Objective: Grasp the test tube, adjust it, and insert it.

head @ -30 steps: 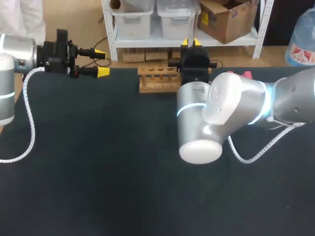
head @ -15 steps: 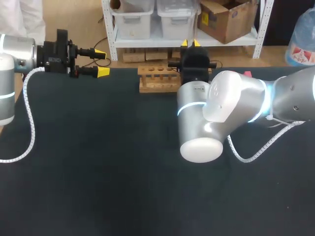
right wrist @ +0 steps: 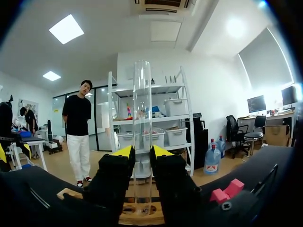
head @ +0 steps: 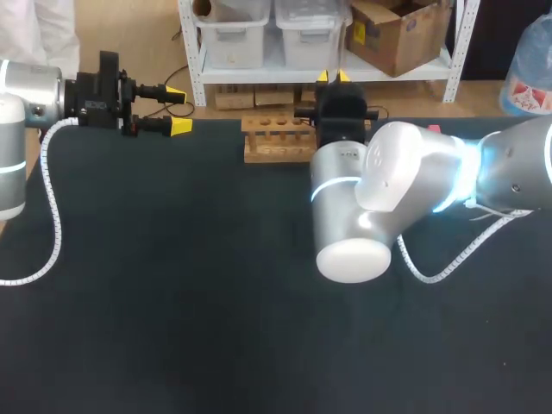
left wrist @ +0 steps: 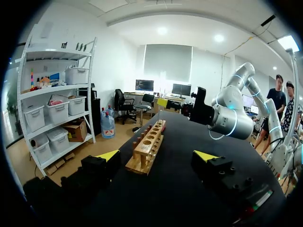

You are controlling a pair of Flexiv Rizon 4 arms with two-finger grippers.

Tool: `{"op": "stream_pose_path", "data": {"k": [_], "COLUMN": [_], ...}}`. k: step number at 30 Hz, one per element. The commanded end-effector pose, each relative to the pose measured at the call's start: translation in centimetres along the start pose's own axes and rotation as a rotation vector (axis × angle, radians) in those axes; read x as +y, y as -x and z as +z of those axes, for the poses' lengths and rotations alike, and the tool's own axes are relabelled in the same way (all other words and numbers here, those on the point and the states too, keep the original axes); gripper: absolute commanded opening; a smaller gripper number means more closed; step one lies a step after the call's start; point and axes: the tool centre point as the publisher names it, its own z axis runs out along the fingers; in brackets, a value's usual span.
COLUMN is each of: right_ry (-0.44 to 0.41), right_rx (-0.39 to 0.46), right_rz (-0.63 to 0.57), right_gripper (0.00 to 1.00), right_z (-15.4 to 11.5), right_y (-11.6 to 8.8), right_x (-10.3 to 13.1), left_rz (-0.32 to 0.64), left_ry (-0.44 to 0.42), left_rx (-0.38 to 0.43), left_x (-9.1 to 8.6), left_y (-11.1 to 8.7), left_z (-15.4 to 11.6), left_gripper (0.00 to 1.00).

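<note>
A clear test tube (right wrist: 141, 118) stands upright between the yellow-tipped fingers of my right gripper (right wrist: 142, 152), which is shut on it. Its lower end hangs just above the wooden rack (right wrist: 142, 213). In the head view the right gripper (head: 335, 77) is at the rack's (head: 276, 138) right end near the table's far edge, and the tube is hidden there. My left gripper (head: 178, 109) is open and holds nothing, off to the left of the rack. The left wrist view has its tips (left wrist: 158, 155) spread wide, with the rack (left wrist: 147, 147) ahead of them.
A small pink block (head: 431, 130) lies on the dark table right of the rack; it also shows beside the right gripper as pink blocks (right wrist: 227, 191). My right arm's bulky elbow (head: 379, 198) hangs over the table's middle right.
The right arm's elbow has shifted very slightly. The grippers and the tube stay where they were.
</note>
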Motion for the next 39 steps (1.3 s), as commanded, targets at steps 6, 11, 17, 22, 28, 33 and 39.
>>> {"op": "stream_pose_path", "data": {"k": [6, 11, 17, 22, 28, 33, 39], "right_ry": [0.231, 0.233, 0.233, 0.236, 0.245, 0.251, 0.262], "right_rx": [-0.006, -0.002, -0.001, 0.0, 0.001, 0.01, 0.022], "right_rz": [-0.008, -0.004, 0.005, 0.009, 0.021, 0.03, 0.042], "right_gripper": [0.0, 0.0, 0.0, 0.0, 0.0, 0.0, 0.0], "right_z": [0.2, 0.4, 0.5, 0.6, 0.7, 0.6, 0.3], "right_y": [-0.2, -0.5, -0.8, -1.0, -1.3, -1.7, -2.2], "right_x": [-1.1, -1.1, -1.0, -1.1, -0.9, -0.6, -0.2], "left_rz": [0.003, 0.003, 0.003, 0.003, 0.003, 0.003, 0.003], "left_ry": [0.004, 0.004, 0.004, 0.004, 0.004, 0.004, 0.004], "left_rx": [-0.004, -0.004, -0.004, -0.004, -0.004, -0.004, -0.004], "left_x": [-0.1, -0.1, -0.1, -0.1, -0.1, -0.1, -0.1], "left_y": [-0.1, -0.1, -0.1, -0.1, -0.1, -0.1, -0.1], "left_z": [0.0, 0.0, 0.0, 0.0, 0.0, 0.0, 0.0], "left_gripper": [1.0, 1.0, 1.0, 1.0, 1.0, 1.0, 1.0]}}
